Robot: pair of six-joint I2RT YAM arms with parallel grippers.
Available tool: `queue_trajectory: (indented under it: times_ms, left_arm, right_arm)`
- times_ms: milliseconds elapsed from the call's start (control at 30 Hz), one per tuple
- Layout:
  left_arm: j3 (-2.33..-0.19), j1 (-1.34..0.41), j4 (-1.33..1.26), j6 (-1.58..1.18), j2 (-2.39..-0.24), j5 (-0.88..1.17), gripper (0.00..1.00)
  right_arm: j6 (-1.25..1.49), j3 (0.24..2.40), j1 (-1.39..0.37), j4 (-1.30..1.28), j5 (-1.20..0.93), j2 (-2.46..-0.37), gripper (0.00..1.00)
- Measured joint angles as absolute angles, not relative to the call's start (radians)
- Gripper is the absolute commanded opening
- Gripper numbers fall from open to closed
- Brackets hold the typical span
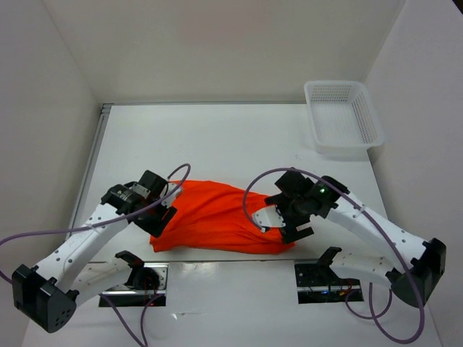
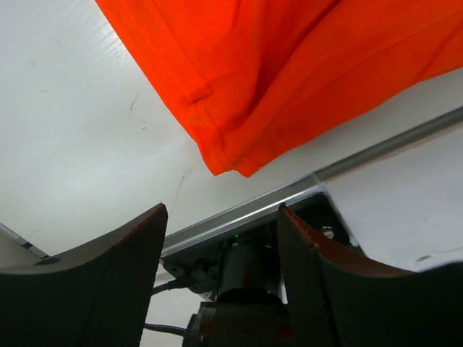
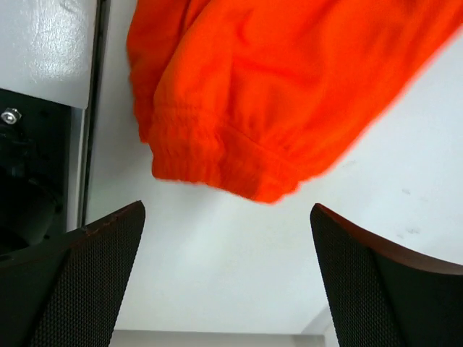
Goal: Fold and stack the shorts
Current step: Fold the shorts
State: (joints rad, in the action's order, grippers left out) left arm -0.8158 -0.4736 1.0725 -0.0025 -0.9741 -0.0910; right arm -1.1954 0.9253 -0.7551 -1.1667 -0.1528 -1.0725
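The bright orange soft-fabric shorts (image 1: 213, 217) lie in a rumpled heap on the white table (image 1: 239, 137), close to its near edge and about midway between its left and right edges. They look light, limp and a little slick, so they would likely sag and fall open from any single pinch. The firmest holds are probably the thicker stitched parts. One is the gathered elastic waistband (image 3: 217, 166) at the end toward the table's right edge. The other is the stitched hem corner (image 2: 231, 163) at the end toward its left edge.

The left gripper (image 1: 163, 219) sits at the heap's left end, jaws partly apart and empty, with the hem corner just beyond its fingertips, not between them. The right gripper (image 1: 281, 228) stands at the right end, jaws spread wide with nothing held and the waistband just ahead of them. A white plastic mesh basket (image 1: 340, 148) stands at the far right corner, well apart.
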Motion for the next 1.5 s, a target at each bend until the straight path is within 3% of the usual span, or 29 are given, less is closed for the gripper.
queue_trajectory:
  times_ms: [67,167,267,400,467,567,700,800,833,933,967,1000,1067,1100,1167,1367,1400,1433,1467,1500]
  left_arm:
    - [-0.843,-0.453,1.093,0.0,-0.959,-0.069,0.78]
    - [-0.911,-0.368,1.005,-0.002,-0.986,-0.025,0.78]
    - [-1.009,-0.275,0.844,-0.002,-1.195,0.007,0.8]
    - [-1.105,-0.178,0.662,-0.004,-1.51,0.039,0.81]
    - [-1.135,-0.144,0.664,-0.003,-1.612,0.059,0.95]
    - [-1.201,-0.118,0.683,-0.003,-1.748,0.118,1.0]
    - [-1.21,-0.11,0.651,-0.004,-1.818,0.136,1.0]
    - [-1.198,-0.11,0.631,-0.004,-1.818,0.136,1.0]
    - [-1.184,-0.11,0.614,-0.004,-1.818,0.136,0.96]
    - [-1.163,-0.112,0.595,-0.003,-1.817,0.129,0.82]
    - [-1.163,-0.113,0.594,-0.004,-1.817,0.127,0.64]
    - [-1.16,-0.113,0.59,-0.009,-1.817,0.128,0.54]
    - [-1.161,-0.112,0.586,-0.004,-1.826,0.128,0.31]
    - [-1.167,-0.112,0.588,-0.005,-1.832,0.13,0.08]
    - [-1.188,-0.112,0.6,-0.007,-1.851,0.153,0.01]
    - [-1.357,-0.095,0.64,-0.004,-1.964,0.165,0.0]
    - [-1.406,-0.087,0.628,-0.004,-1.996,0.157,0.0]
    - [-1.447,-0.08,0.618,-0.004,-2.021,0.15,0.01]
    - [-1.493,-0.072,0.611,-0.004,-2.049,0.141,0.05]
    - [-1.541,-0.067,0.595,-0.004,-2.077,0.131,0.16]
  right_arm:
    - [-1.168,1.03,-0.755,-1.224,-0.165,-1.056,1.0]
    - [-1.065,1.176,-0.716,-1.151,-0.239,-1.049,1.0]
    - [-0.959,1.13,-0.625,-1.015,-0.299,-1.066,0.91]
    - [-0.844,1.039,-0.496,-0.849,-0.365,-1.29,0.9]
    - [-0.808,0.98,-0.432,-0.789,-0.373,-1.385,0.9]
    - [-0.777,0.918,-0.361,-0.777,-0.38,-1.419,0.9]
    - [-0.756,0.913,-0.326,-0.75,-0.386,-1.454,0.9]
    - [-0.756,0.913,-0.326,-0.736,-0.385,-1.51,0.79]
    - [-0.756,0.913,-0.326,-0.733,-0.384,-1.533,0.75]
    - [-0.748,0.913,-0.326,-0.73,-0.38,-1.597,0.41]
    - [-0.741,0.913,-0.326,-0.725,-0.379,-1.614,0.33]
    - [-0.732,0.915,-0.326,-0.72,-0.379,-1.623,0.22]
    - [-0.706,0.928,-0.326,-0.719,-0.375,-1.635,0.14]
    - [-0.694,0.939,-0.326,-0.723,-0.373,-1.644,0.06]
    - [-0.683,0.971,-0.326,-0.725,-0.363,-1.673,0.0]
    - [-0.638,1.168,-0.323,-0.66,-0.291,-1.809,0.03]
    - [-0.63,1.211,-0.32,-0.63,-0.271,-1.84,0.14]
    - [-0.621,1.256,-0.317,-0.604,-0.251,-1.869,0.41]
    - [-0.61,1.296,-0.315,-0.577,-0.229,-1.895,0.54]
    - [-0.599,1.347,-0.313,-0.549,-0.202,-1.927,0.64]
